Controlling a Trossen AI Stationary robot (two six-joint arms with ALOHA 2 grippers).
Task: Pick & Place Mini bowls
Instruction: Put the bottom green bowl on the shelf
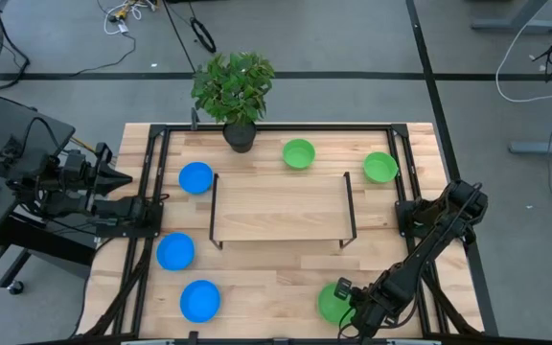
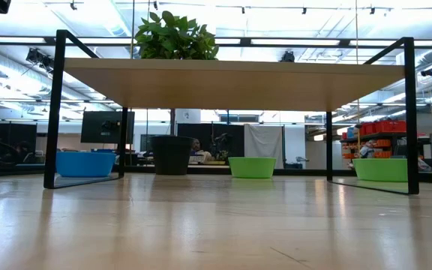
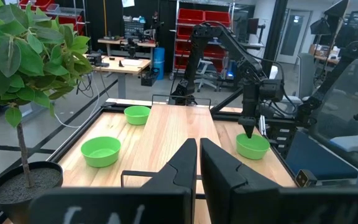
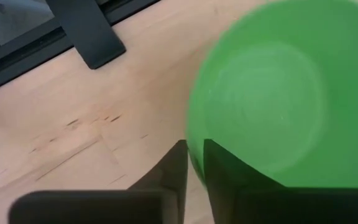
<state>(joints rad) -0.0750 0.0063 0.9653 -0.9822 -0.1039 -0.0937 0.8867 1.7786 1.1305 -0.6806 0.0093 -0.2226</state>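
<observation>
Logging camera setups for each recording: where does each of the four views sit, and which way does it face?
High: overhead, straight down on table, both arms.
Low: table-top level, looking under the shelf to the room; only the left gripper's tip shows.
Left wrist: past the left hand, shut, across to the right arm.
Right wrist: down on the right hand closing on a green bowl's rim.
Shared: that bowl shows in three views.

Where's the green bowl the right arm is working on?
In the high view, that green bowl sits at the table's near right edge, below the wooden riser, with the right gripper closing on its rim.
</observation>
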